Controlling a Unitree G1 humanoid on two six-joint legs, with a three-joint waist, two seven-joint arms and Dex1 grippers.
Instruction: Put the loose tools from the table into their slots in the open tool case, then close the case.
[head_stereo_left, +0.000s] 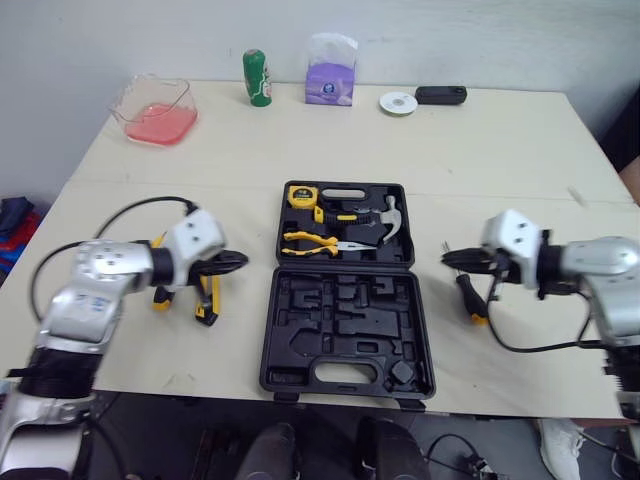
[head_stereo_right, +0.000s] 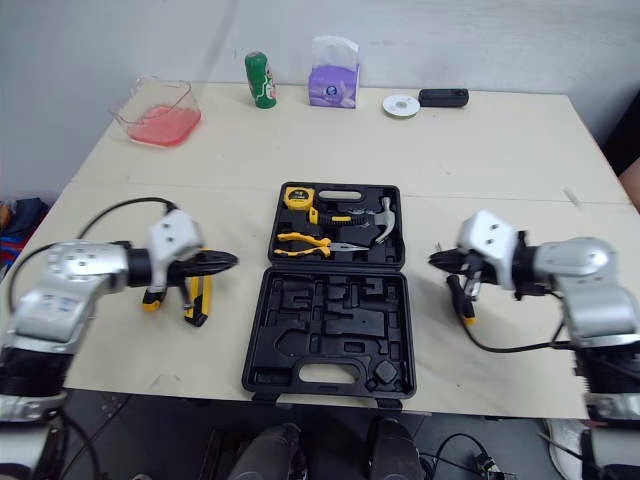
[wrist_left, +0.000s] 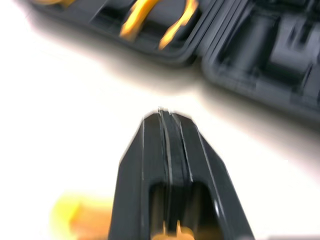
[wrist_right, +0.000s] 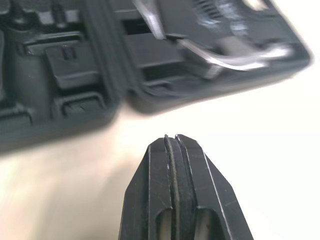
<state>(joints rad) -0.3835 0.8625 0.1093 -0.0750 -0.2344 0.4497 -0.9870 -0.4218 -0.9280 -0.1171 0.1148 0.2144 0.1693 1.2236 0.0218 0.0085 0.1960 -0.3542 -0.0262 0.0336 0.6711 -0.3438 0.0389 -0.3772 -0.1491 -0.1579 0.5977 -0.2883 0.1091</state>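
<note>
From the head, a pale cream table (head_stereo_left: 480, 150) stands against a plain light wall (head_stereo_left: 500, 40); a seam runs across the top just behind the case (head_stereo_left: 345, 330), and the floor at the near edge is dark. The case lies open and flat at the middle of the table; its far half holds a tape measure (head_stereo_left: 301, 195), a hammer (head_stereo_left: 385, 215) and pliers (head_stereo_left: 315, 243), while the near half shows bare moulded slots. Three tools (head_stereo_left: 207, 300) lie loose on the table to the left of the case, under the left gripper (head_stereo_left: 235, 260); a screwdriver (head_stereo_left: 470, 297) lies to the right, just below the right gripper (head_stereo_left: 450, 258). Both grippers point inward at the case from either side, near it but apart from it. Along the far edge stand a clear tub (head_stereo_left: 155, 110) with pink contents, a green can (head_stereo_left: 257, 78), a purple tissue pack (head_stereo_left: 331, 70), a disc (head_stereo_left: 398, 102) and a small black device (head_stereo_left: 441, 95).

The left wrist view shows that gripper's fingers pressed together with nothing between them, over bare tabletop; the case rim and the yellow plier handles lie beyond, blurred, with a yellow smear by the fingers' base.

The right wrist view shows the same – fingers pressed together, empty, over bare table – facing the case hinge and the hammer head.
</note>
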